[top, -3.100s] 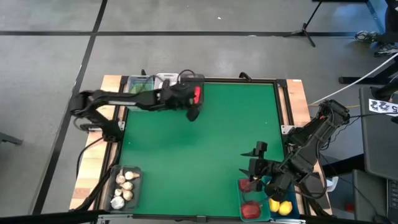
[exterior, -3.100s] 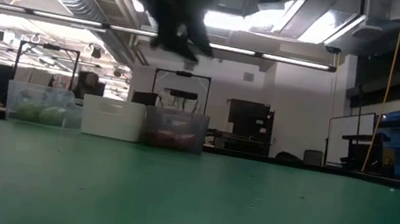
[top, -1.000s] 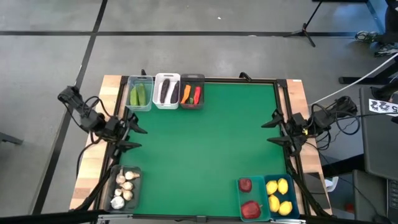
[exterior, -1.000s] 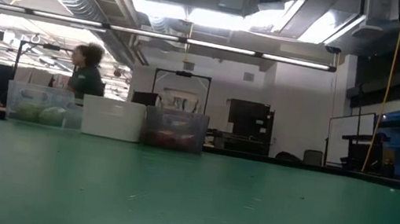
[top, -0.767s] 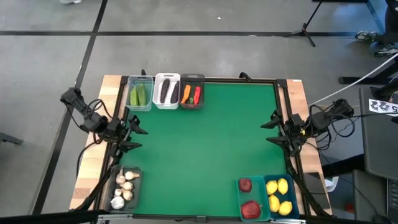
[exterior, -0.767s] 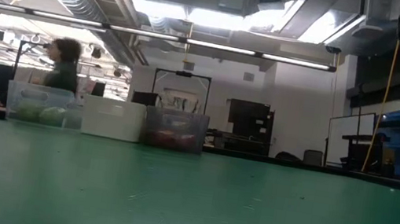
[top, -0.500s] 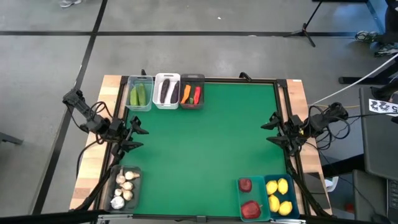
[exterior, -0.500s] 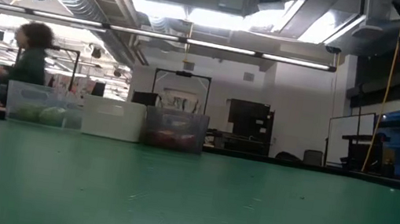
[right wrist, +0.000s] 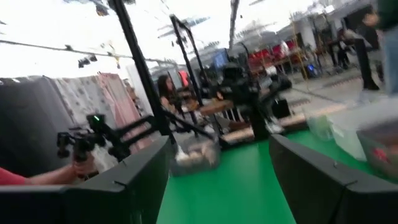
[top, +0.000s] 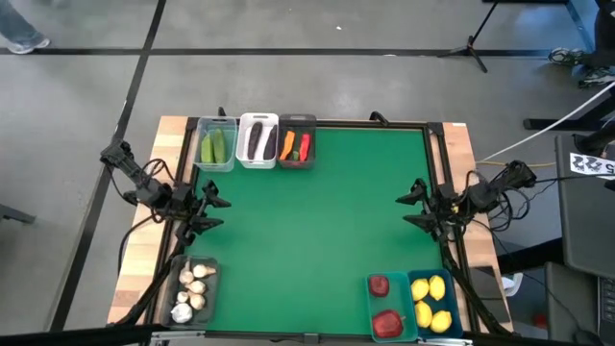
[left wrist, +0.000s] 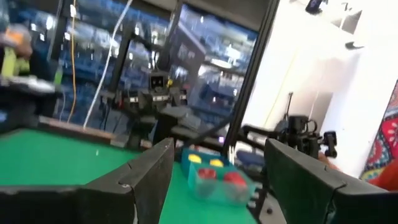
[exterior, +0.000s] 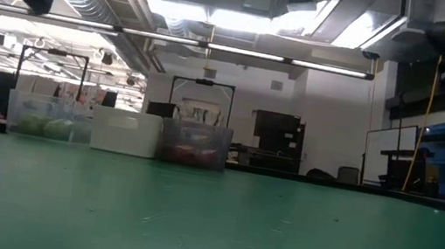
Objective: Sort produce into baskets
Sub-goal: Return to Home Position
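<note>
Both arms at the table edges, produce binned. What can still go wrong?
Left gripper, open, sits close to the garlic bin; a low swing might clip it. Right gripper, open, is similarly near the teal bin of red fruits. A person is off the table's far left corner, possibly entering arm reach.

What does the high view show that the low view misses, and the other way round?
Only high: the dark grey bin with garlic, the teal bins with red fruits and lemons, and the left gripper and right gripper, open at the table's sides. Only low: the room and ceiling lights. Both: the clear bin, white bin and dark translucent bin in a row.
</note>
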Controlling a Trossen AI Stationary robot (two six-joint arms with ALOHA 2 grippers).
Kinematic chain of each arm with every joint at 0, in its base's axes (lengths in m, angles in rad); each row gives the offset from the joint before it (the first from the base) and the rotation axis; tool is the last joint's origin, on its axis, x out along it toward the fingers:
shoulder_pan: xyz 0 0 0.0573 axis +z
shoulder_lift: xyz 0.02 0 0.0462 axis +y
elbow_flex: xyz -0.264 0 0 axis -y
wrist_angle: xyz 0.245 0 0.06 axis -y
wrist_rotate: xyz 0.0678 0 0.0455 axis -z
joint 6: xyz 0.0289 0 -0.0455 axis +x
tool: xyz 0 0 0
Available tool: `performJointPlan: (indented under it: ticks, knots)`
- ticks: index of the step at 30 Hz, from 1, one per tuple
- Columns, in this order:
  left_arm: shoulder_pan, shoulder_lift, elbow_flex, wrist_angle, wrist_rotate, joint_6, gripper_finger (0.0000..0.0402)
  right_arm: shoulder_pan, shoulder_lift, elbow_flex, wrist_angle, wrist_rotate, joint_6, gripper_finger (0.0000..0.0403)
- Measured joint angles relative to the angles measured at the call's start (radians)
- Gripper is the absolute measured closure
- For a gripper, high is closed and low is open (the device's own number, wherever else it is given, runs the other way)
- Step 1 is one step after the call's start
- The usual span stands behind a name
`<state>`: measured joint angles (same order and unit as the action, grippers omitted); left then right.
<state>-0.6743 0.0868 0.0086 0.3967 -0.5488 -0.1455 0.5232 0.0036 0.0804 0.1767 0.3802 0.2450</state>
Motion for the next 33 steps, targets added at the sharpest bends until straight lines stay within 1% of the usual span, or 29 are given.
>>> performJointPlan:
  ticks: [4, 7, 10, 13, 16, 18, 22, 25, 29, 30, 33]
  knots:
    - [0.000, 0.000, 0.000, -0.081, 0.004, -0.090, 0.0155, 0.000, 0.001, -0.067, 0.042, 0.021, 0.038, 0.0133]
    - [0.000, 0.000, 0.000, -0.119, 0.046, -0.127, 0.0155, 0.000, 0.003, -0.068, 0.019, 0.018, 0.047, 0.0133]
    - [0.000, 0.000, 0.000, -0.126, 0.128, -0.090, 0.0155, 0.000, 0.000, -0.069, 0.013, 0.008, 0.014, 0.0133]
    - [0.000, 0.000, 0.000, -0.134, 0.174, -0.023, 0.0155, 0.000, 0.001, -0.070, -0.025, -0.022, -0.024, 0.0133]
    - [0.000, 0.000, 0.000, -0.164, 0.178, 0.025, 0.0155, 0.000, 0.000, -0.070, -0.093, -0.030, -0.034, 0.0133]
    - [0.000, 0.000, 0.000, -0.230, 0.178, 0.045, 0.0155, 0.000, 0.001, -0.071, -0.104, -0.037, -0.049, 0.0133]
    - [0.000, 0.001, 0.000, -0.330, 0.165, 0.023, 0.0155, 0.000, 0.001, -0.072, -0.107, -0.060, -0.080, 0.0133]
    - [-0.001, 0.002, 0.000, -0.337, 0.168, 0.043, 0.0155, 0.000, 0.002, -0.072, -0.110, -0.083, -0.088, 0.0133]
    - [-0.001, 0.017, 0.000, -0.337, 0.174, 0.050, 0.0155, 0.000, 0.003, -0.073, -0.112, -0.086, -0.093, 0.0133]
    - [-0.001, 0.022, 0.000, -0.338, 0.174, 0.046, 0.0155, 0.000, 0.003, -0.073, -0.113, -0.086, -0.096, 0.0133]
    - [-0.001, 0.039, 0.000, -0.339, 0.188, -0.063, 0.0155, 0.000, 0.003, -0.073, -0.114, -0.086, -0.104, 0.0133]
